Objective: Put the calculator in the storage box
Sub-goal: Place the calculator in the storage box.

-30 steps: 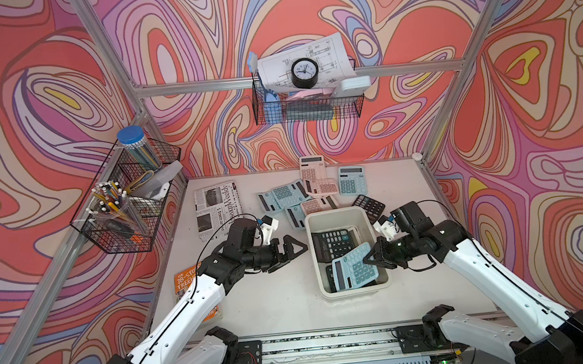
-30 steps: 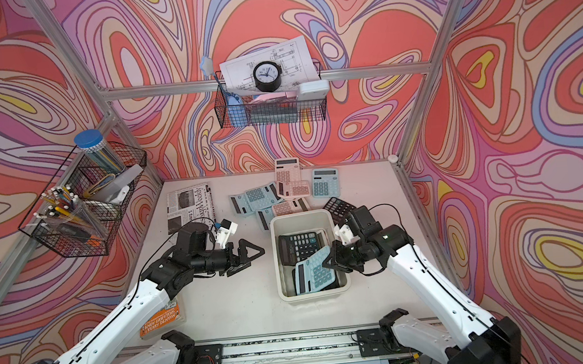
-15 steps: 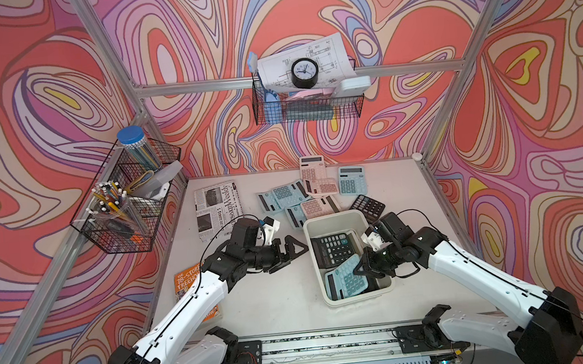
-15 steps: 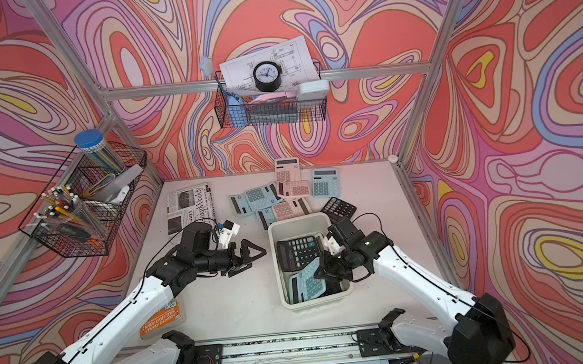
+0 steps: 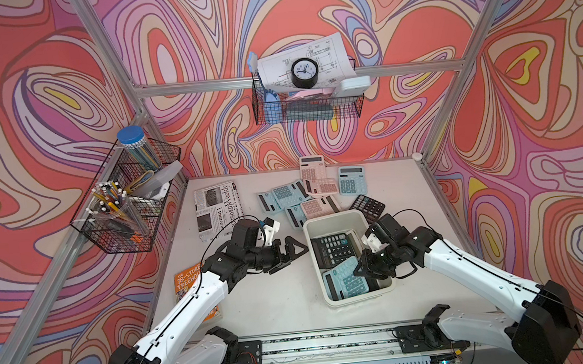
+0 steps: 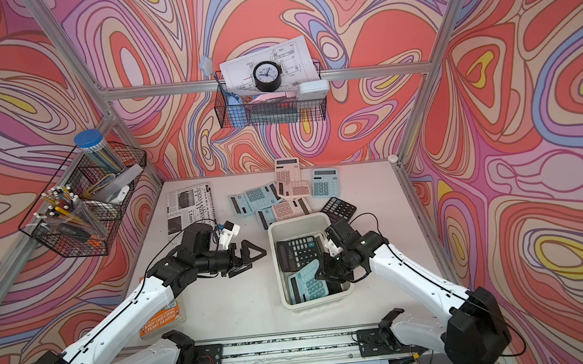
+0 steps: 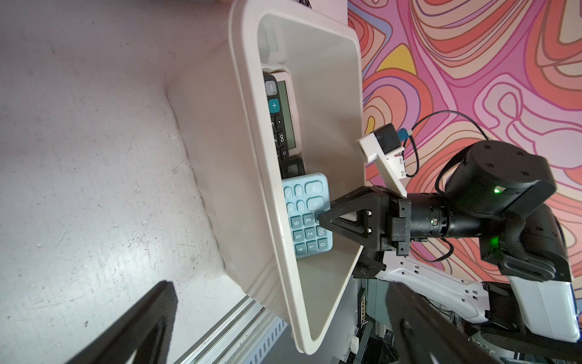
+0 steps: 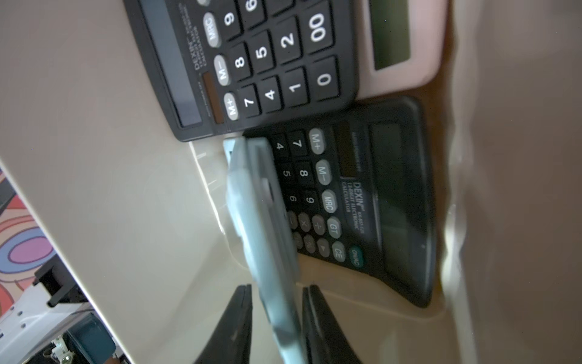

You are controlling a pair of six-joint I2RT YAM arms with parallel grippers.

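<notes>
Tabletop (image 5: 275, 299), storage box (image 5: 332, 216), calculator (image 8: 264, 220) inside, right-wrist view alone: claw (image 8: 277, 288) seemingly parted

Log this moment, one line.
right gripper: open, straddling light blue calculator in storage box | left gripper: open, empty, beside it

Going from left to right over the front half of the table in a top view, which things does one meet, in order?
orange book → left gripper → storage box

White table (image 5: 275, 299) carries storage box (image 5: 361, 297), loose calculators (image 5: 352, 180), newspaper (image 5: 216, 207), book (image 5: 188, 276)
</notes>
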